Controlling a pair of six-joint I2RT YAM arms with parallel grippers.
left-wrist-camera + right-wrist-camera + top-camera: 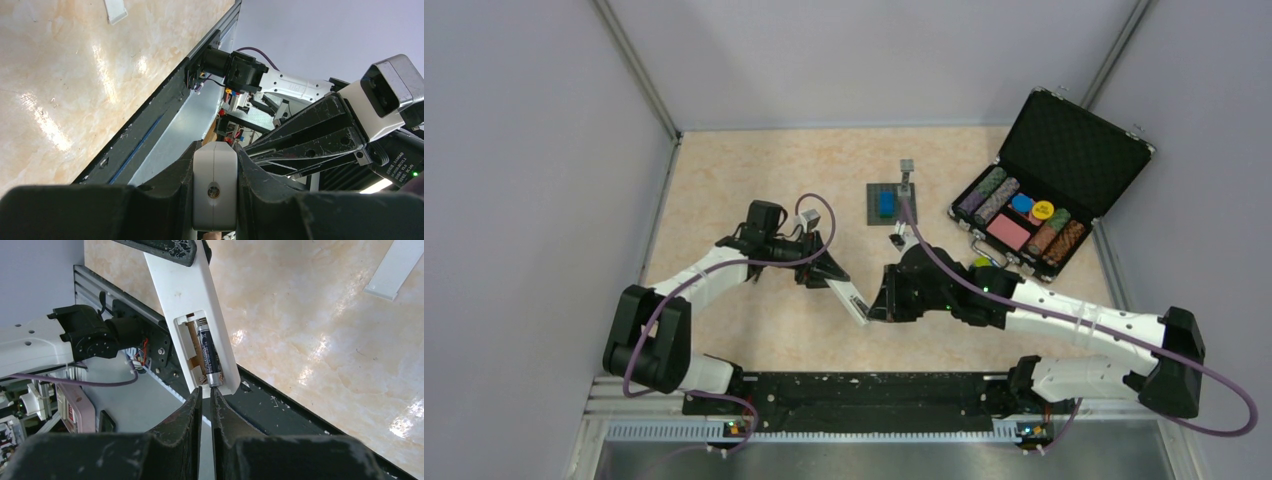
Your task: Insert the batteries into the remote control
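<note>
Pale walls (pixel 524 150) closed the table (pixel 724 180) on its left, far and right sides, and a dark rail (pixel 864 385) ran along the near edge. Near the middle of that edge, well apart from every wall, the remote (pixel 852 300) was held tilted, its free end stopping short of the rail. The left tool (pixel 824 272) was clamped on its other end, fingers tight against its front and back faces. The back recess faced up with one battery (pixel 209 352) lying in the slot nearer the remote's edge. The right tool (pixel 876 308) stood at the free end, almost closed with only a slit between its fingers (pixel 192 405), gripping nothing visible, tips just beside the battery's metal end. A white strip (pixel 395 270) lay flat on the table. Toward the far edge sat a baseplate (pixel 874 215), and an open case (pixel 1064 150) filled the far right corner.
</note>
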